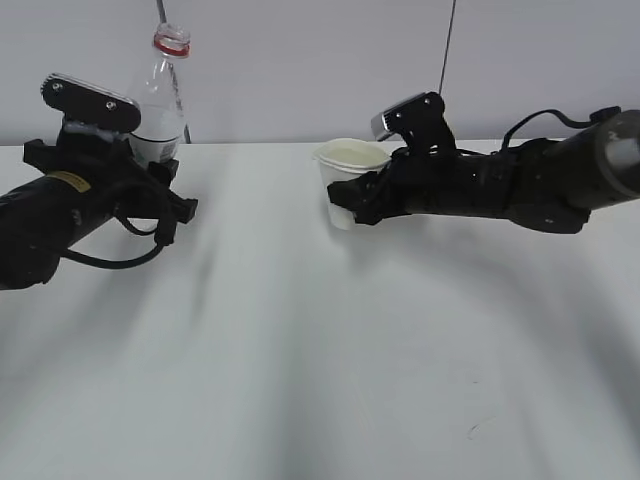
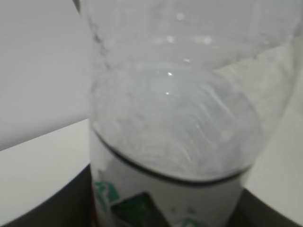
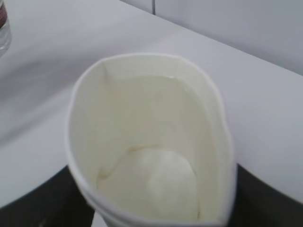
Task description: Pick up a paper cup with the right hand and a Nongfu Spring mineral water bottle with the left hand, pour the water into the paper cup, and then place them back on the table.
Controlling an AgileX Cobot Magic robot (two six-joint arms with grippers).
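Note:
The clear water bottle (image 1: 160, 95) with a red neck ring stands upright at the far left, held in my left gripper (image 1: 150, 170), which is shut on its lower labelled part. In the left wrist view the bottle (image 2: 175, 118) fills the frame, water level just above the label. My right gripper (image 1: 352, 205) is shut on the off-white paper cup (image 1: 348, 180), squeezing its rim oval. The cup is upright, just above or on the white table (image 1: 300, 350). In the right wrist view the cup (image 3: 147, 142) shows a cream inside and liquid up to not far below its rim.
A grey wall runs behind the table's back edge. A thin dark cable (image 1: 448, 45) hangs against the wall behind the right arm. A black cable (image 1: 110, 260) loops under the left arm. The bottle's edge shows at the top left of the right wrist view (image 3: 4, 28).

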